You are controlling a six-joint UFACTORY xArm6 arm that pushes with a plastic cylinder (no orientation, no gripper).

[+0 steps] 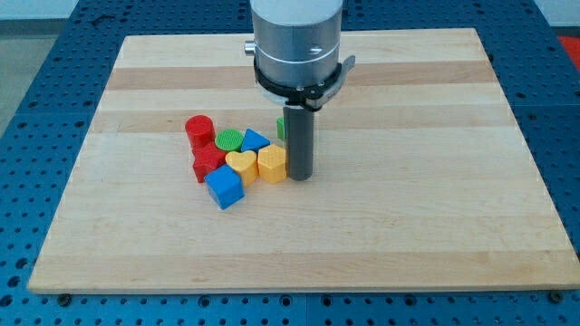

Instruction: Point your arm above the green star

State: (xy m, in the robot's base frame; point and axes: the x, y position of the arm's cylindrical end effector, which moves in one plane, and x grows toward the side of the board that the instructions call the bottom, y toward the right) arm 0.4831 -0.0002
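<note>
Camera view: a pale wooden worktop (381, 235) is seen on a blue perforated base (36, 109). The arm's grey cylindrical body (297, 41) comes in from the top edge, approx. at the middle, and a dark rod (300, 140) hangs straight down from it. No claw is fitted, so no open or shut state can be given; the rod simply ends in my tip (300, 177), which is set down on the worktop a little left of centre.

A tight cluster of blocks is seen just left of the tip. A yellow block (272, 164), shape not clear, is touching or all but touching the rod's left side. Next to it, further left, a yellow heart (241, 164) is found. A blue cube (224, 187) lies nearest the bottom edge, below and left of the heart. A red block (208, 163), poss. a star, sits at the cluster's left side, w/ a red cylinder (199, 129) above it, towards the top edge. A green round block (229, 139) is placed right of the cylinder, and a blue triangular block (255, 141) right of that.

The green star (282, 128) is mostly hidden behind the rod: only a small green sliver shows at the rod's left edge, above the yellow block, so its shape cannot be confirmed. The tip is just below it, towards the bottom edge.
</note>
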